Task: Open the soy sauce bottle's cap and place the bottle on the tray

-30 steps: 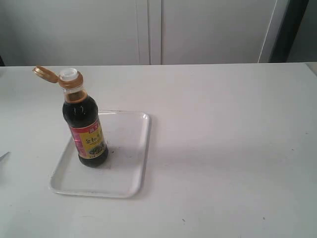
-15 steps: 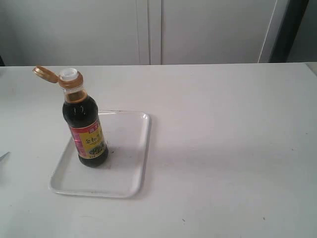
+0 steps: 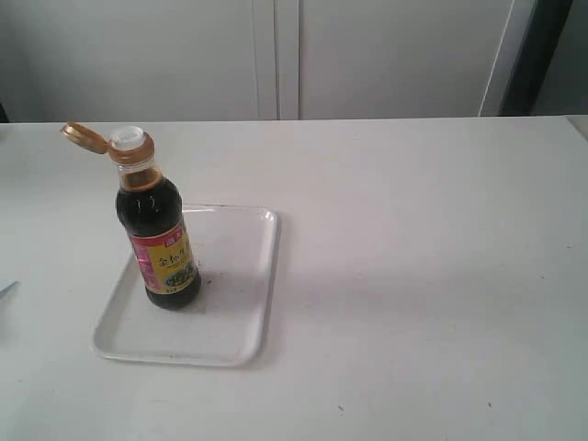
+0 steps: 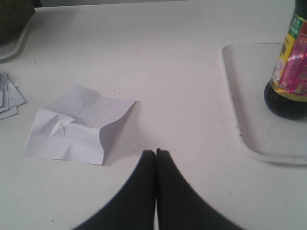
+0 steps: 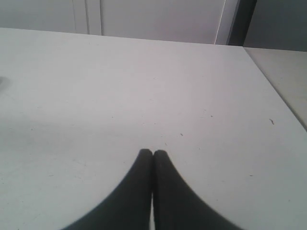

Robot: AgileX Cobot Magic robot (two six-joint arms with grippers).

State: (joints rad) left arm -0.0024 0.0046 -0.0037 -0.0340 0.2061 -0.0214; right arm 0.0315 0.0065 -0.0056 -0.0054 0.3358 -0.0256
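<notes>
Nothing has shifted over the last second: the soy sauce bottle (image 3: 158, 230) stands upright on the tray (image 3: 234, 322), its cap (image 3: 81, 136) flipped back. My left gripper (image 4: 155, 152) and right gripper (image 5: 152, 153) are pressed together, empty. I judge the task finished.

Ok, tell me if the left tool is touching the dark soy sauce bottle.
Apart. In the left wrist view, bare white table separates the shut left tool from the bottle standing on the white tray.
</notes>
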